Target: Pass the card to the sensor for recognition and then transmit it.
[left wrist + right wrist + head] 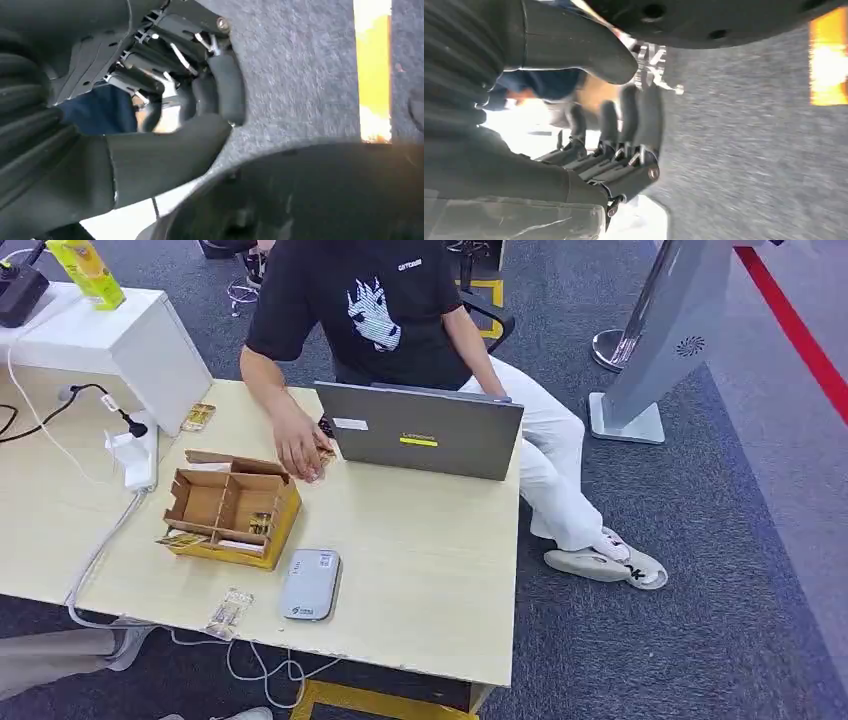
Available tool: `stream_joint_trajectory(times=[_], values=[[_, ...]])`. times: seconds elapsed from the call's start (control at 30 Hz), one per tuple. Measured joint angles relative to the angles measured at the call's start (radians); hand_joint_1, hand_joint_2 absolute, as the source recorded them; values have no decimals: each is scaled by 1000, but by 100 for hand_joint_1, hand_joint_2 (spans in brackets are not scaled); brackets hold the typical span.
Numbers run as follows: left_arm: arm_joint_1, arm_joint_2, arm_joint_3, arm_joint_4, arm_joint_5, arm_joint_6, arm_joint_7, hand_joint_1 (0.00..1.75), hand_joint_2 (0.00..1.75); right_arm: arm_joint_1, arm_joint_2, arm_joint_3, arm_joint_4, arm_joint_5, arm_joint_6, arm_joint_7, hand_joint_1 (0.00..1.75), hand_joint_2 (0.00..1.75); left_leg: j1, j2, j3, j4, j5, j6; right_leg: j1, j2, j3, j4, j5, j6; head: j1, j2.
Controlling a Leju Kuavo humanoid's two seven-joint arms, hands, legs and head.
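On the pale wooden table (420,570) lies a flat grey card sensor (310,584) near the front edge. Left of it, a card in a clear sleeve (230,613) lies at the table's rim. An open cardboard box (283,520) with compartments holds more cards (260,524). A person's hand (300,448) rests on another card (324,455) by the laptop. My left hand (200,100) hangs over the grey carpet, fingers curled and the index fingertip meeting the thumb, holding nothing. My right hand (614,135) also hangs with its fingers bent towards the thumb and nothing in it.
A person in a black shirt sits behind a grey laptop (420,430) at the table's far side. A white cabinet (110,340) and a white plug block with cables (135,460) stand at the left. A grey kiosk stand (660,340) is on the carpet at the right.
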Motion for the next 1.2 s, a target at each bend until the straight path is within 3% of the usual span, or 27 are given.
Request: stream_joint_trajectory(times=[0.13, 0.7, 0.73, 0.87, 0.9, 1.2], values=[[9, 6, -73, 0, 45, 8, 16, 0, 175, 10, -1, 4, -11, 0, 0, -3, 0, 175, 0, 0, 0, 0, 0, 0, 0, 0, 0, 0, 0, 0, 0, 0], [70, 119, -468, -17, 400, -59, -168, 0, 175, 70, -44, 33, -123, -24, 2, -223, 0, 175, 0, 0, 0, 0, 0, 0, 0, 0, 0, 0, 0, 0, 1, 0], [74, 125, -496, -21, 421, -65, -179, 0, 175, 74, -47, 35, -131, -25, 2, -236, 0, 0, 0, 0, 0, 0, 0, 0, 0, 0, 0, 0, 0, 0, 0, 0], [88, 151, -596, -38, 507, -85, -225, 0, 175, 89, -63, 46, -162, -29, 2, -288, 0, 0, 0, 0, 0, 0, 0, 0, 0, 0, 0, 0, 0, 0, 0, 0], [91, 158, -623, -42, 529, -90, -237, 0, 0, 93, -68, 48, -170, -32, 2, -304, 0, 0, 0, 0, 0, 0, 0, 0, 0, 0, 0, 0, 0, 0, 1, 0], [135, 204, -788, -71, 680, -123, -316, 0, 0, 114, -92, 58, -219, -44, 2, -399, 0, 0, 0, 0, 0, 0, 0, 0, 0, 0, 0, 0, 0, 0, 0, 0]])
